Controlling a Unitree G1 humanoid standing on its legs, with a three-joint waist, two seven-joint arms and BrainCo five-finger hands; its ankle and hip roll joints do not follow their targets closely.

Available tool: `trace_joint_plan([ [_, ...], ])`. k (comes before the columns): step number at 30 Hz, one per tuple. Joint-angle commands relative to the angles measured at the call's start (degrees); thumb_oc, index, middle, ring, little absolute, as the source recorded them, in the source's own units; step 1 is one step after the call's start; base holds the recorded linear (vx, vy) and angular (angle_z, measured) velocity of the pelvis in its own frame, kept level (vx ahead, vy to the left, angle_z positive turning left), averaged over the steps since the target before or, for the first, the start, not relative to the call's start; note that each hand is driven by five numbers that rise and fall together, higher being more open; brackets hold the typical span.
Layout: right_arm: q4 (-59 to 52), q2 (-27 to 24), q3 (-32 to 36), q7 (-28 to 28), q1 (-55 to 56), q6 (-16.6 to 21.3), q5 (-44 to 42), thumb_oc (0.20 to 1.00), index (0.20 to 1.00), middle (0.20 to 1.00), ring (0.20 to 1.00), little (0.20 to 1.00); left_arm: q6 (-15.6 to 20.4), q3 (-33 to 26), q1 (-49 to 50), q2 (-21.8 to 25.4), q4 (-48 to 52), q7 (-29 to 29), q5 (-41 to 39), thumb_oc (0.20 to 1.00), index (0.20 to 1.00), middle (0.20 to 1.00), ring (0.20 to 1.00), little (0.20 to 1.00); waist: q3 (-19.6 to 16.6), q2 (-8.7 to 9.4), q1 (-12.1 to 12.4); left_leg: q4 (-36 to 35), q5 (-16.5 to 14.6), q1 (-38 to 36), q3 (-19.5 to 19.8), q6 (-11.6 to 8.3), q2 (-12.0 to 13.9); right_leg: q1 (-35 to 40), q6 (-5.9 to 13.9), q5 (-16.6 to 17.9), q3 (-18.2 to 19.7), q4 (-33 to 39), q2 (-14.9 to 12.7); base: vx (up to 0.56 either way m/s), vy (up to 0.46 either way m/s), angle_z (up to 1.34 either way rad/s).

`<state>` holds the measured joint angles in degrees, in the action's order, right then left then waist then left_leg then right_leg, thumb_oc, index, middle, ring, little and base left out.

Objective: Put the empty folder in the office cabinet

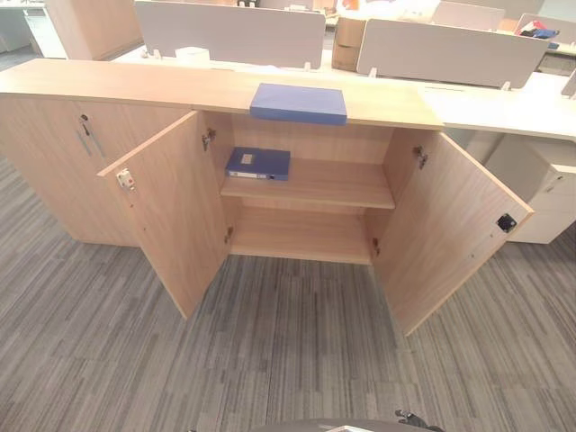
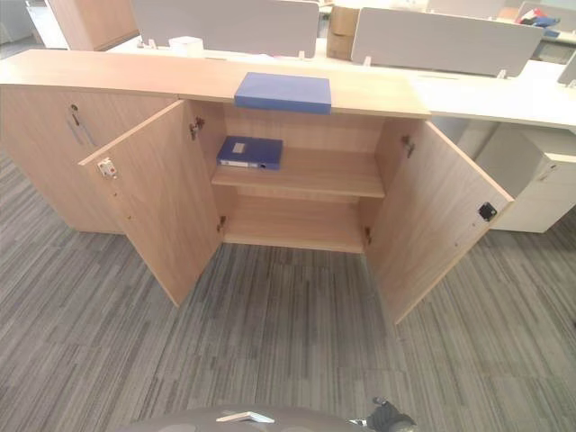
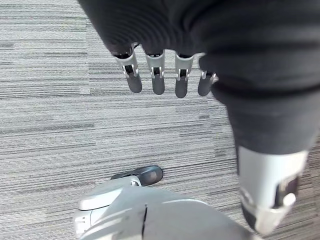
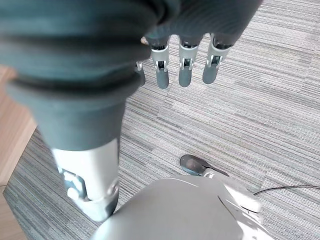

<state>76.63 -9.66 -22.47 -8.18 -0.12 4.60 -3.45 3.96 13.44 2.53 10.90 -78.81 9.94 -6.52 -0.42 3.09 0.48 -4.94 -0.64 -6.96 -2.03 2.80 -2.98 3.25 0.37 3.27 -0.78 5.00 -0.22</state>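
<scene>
folder (image 1: 298, 103) lain flat at counter (image 1: 108, 83) front edge above open cabinet (image 1: 310, 184) | left robot hand (image 3: 159, 75), right robot hand (image 4: 185, 62) hung straight-fingered, nothing held | risk: shelf edge or doors struck on insertion; 1 folder already shelved

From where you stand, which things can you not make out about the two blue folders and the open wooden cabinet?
- Flat blue folder on the wooden cabinet top: closed, so empty or full cannot be told.
- Dark blue box folder on the upper shelf: label too small to read.
- Left hand and right hand: fingers straight, holding nothing.
</scene>
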Motion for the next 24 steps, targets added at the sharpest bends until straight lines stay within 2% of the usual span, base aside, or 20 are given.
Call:
trace_joint_plan([
  [1,2.7,-1.6,-2.6,0.0,-1.3,-0.4,0.4,1.0,1.0,1.0,1.0,1.0,0.4,0.1,-3.0,-1.5,-4.6,0.0,-1.2,1.0,1.0,1.0,1.0,1.0,0.9,-2.19,-0.2,-0.1,-1.8,-0.6,-3.0,-3.15,2.2,1.8,3.08,-2.6,-1.5,-0.5,0.3,0.0,0.0,0.0],
  [24,2.8,-1.7,-2.4,-0.2,-1.0,-0.5,0.8,1.0,1.0,1.0,1.0,1.0,0.0,-0.9,-2.6,-1.2,-5.5,0.1,-1.3,1.0,1.0,1.0,1.0,1.0,1.0,-2.17,-0.3,-0.1,-1.8,-0.7,-3.3,-3.24,2.3,1.8,2.92,-2.8,-1.3,-0.5,0.5,0.0,0.0,0.0],
])
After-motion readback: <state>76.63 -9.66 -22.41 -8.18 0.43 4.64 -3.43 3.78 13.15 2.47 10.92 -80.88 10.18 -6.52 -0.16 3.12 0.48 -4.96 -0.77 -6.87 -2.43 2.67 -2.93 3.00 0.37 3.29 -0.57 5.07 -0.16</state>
